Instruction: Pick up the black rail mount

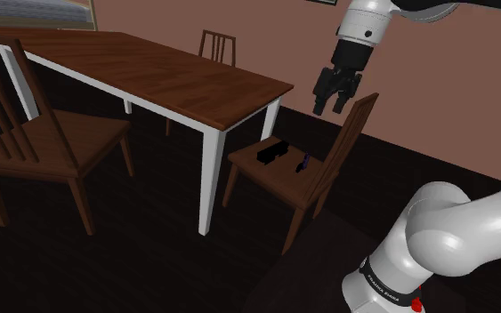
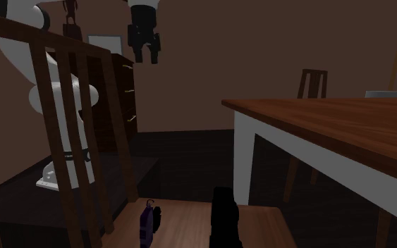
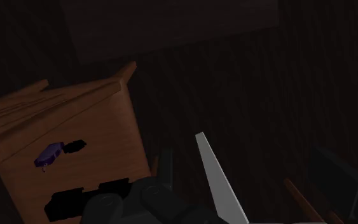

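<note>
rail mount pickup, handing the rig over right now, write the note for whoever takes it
Gripper: open, empty, hanging high above the chair.
Black rail mount: lying on the wooden chair seat next to the table, with a small purple object close beside it, not touching.
Done: nothing grasped yet.
Left: line up over the mount, descend, avoid the purple object, close, lift.

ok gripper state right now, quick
Gripper: open, holding nothing, above the chair; the black mount lies on the seat.
</note>
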### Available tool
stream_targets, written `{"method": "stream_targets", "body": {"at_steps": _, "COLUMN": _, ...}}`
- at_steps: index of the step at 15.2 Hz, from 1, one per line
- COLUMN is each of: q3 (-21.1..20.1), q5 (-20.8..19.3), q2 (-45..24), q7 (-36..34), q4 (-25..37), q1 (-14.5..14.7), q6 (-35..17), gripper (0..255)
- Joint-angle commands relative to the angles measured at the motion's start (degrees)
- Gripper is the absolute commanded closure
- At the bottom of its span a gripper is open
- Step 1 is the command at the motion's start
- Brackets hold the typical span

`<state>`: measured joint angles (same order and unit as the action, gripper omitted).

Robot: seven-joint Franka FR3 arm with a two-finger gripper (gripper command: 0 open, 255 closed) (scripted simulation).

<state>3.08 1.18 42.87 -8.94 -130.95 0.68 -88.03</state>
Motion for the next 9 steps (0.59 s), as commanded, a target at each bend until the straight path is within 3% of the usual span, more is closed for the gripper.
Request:
{"method": "stream_targets", "body": {"at_steps": 1, "q3": 0.00, "q5": 0.00, "q2": 0.00, "q7": 0.00, "q4": 0.00, "q1": 0.00, "q6": 0.00, "gripper": 0}}
{"method": "stream_targets", "body": {"at_steps": 9, "q3": -1.03, "q5": 0.59, "q2": -12.14, "q7": -11.11, "q4": -1.78, "q1": -4.21, "q6": -14.71, "gripper": 0}}
